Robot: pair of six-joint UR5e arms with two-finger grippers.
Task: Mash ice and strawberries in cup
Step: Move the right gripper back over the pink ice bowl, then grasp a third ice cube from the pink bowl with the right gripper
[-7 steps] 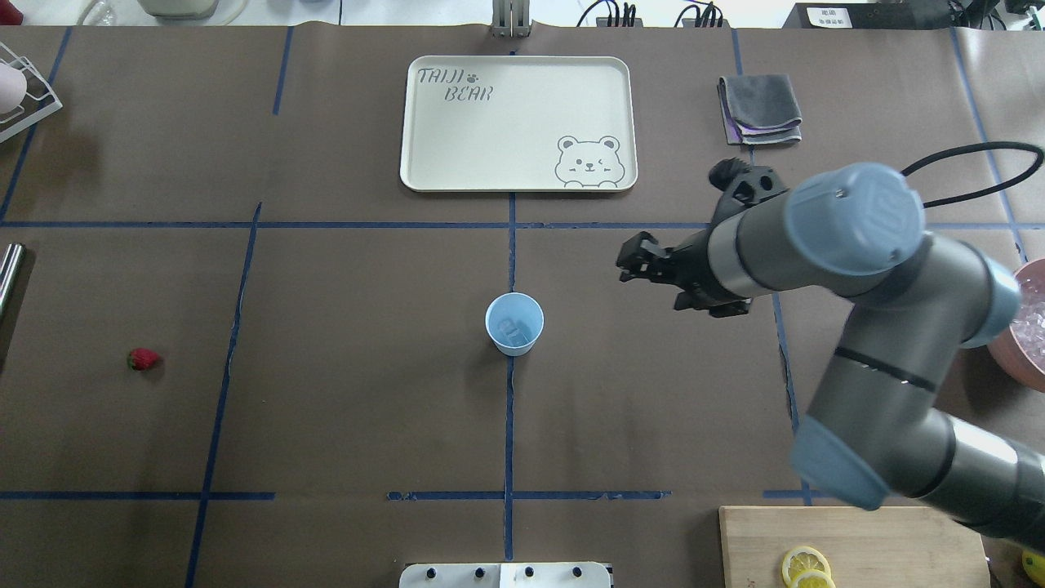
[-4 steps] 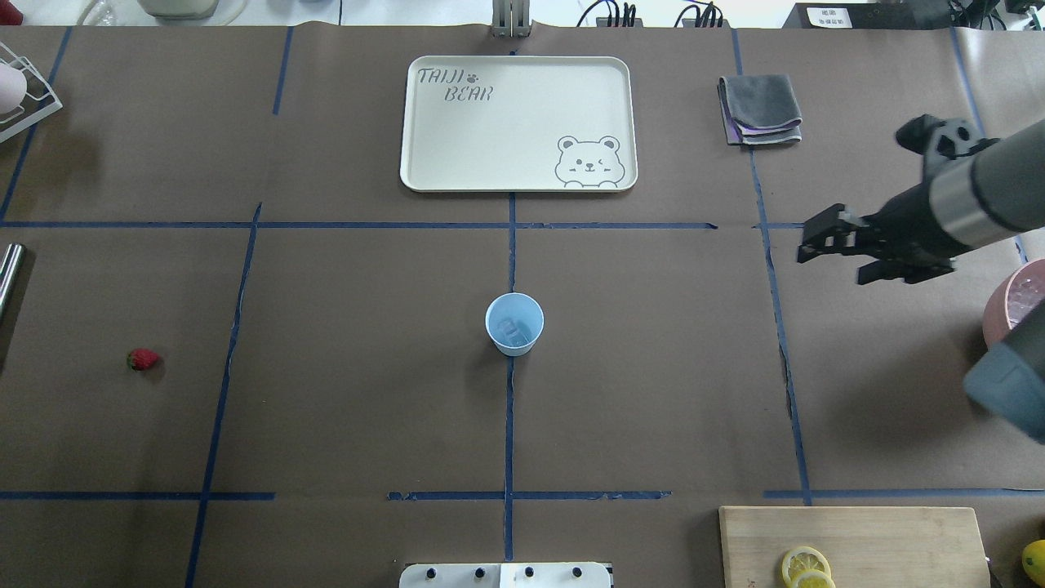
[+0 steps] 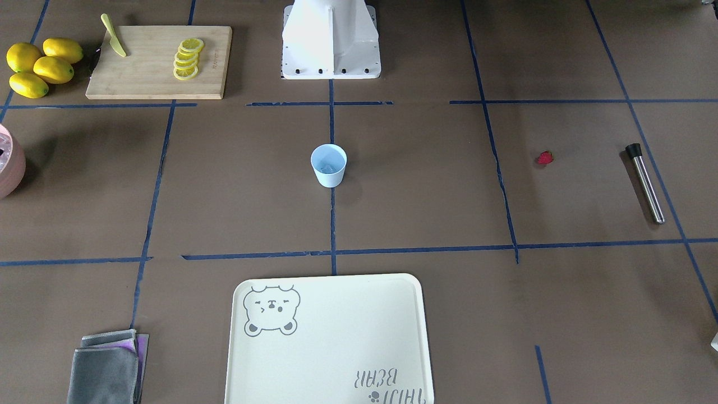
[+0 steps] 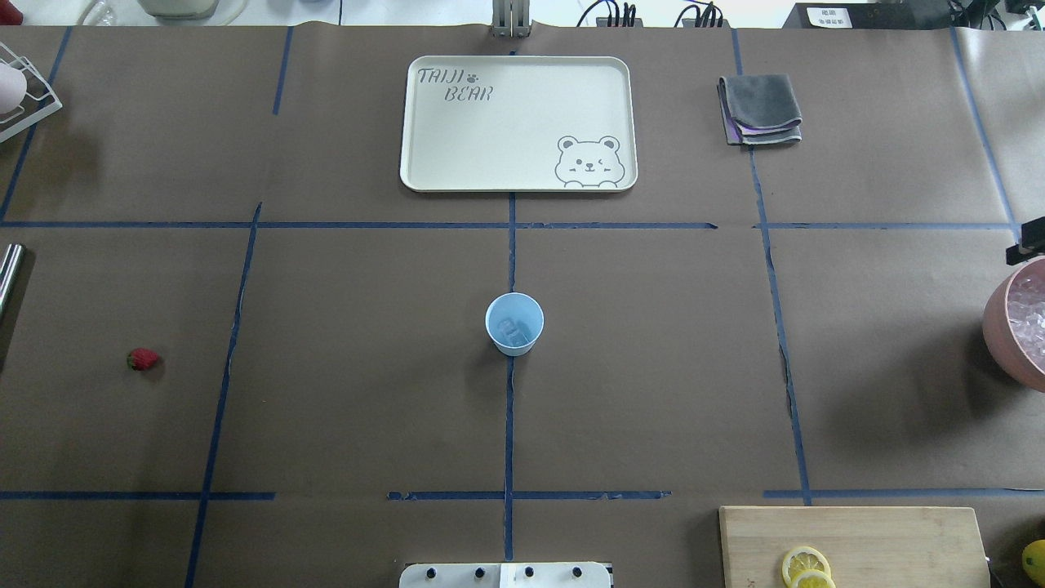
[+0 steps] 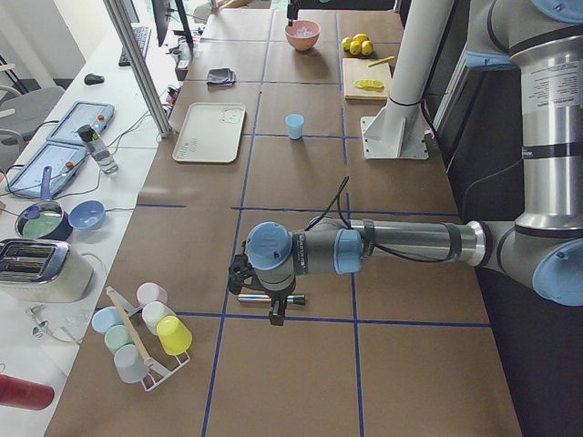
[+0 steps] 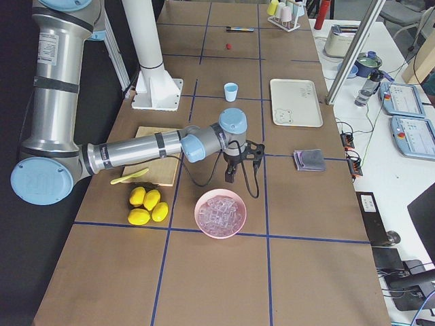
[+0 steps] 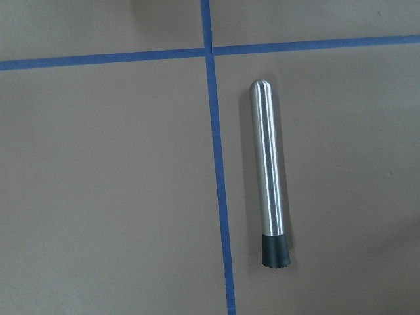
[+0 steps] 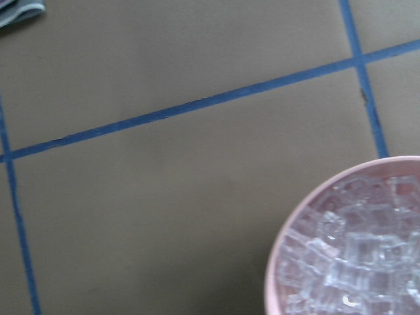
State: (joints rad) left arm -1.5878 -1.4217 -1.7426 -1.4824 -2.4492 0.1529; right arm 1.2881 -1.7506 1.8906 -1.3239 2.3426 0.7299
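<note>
The pale-blue cup (image 4: 514, 324) (image 3: 328, 164) stands upright at the table's middle, with clear ice (image 4: 511, 330) at its bottom. More ice (image 8: 354, 252) fills the pink bowl (image 4: 998, 322) (image 6: 219, 214) on the robot's right. One strawberry (image 4: 143, 359) (image 3: 544, 158) lies alone on the robot's left side. My right gripper (image 6: 236, 175) hangs just beside the pink bowl's far rim; only a sliver of it shows in the overhead view, but it is open. My left gripper (image 5: 271, 305) hovers over a steel muddler (image 7: 270, 174); it is open too.
A cream bear tray (image 4: 517, 122) and a folded grey cloth (image 4: 760, 109) lie beyond the cup. A cutting board (image 3: 159, 62) carries lemon slices and a knife, with whole lemons (image 3: 39, 66) beside it. A rack of cups (image 5: 141, 332) stands at the far left end.
The right arm has swung away from beside the cup to the right, almost out of the overhead view, over to the pink bowl. Cup and strawberry have not moved.
</note>
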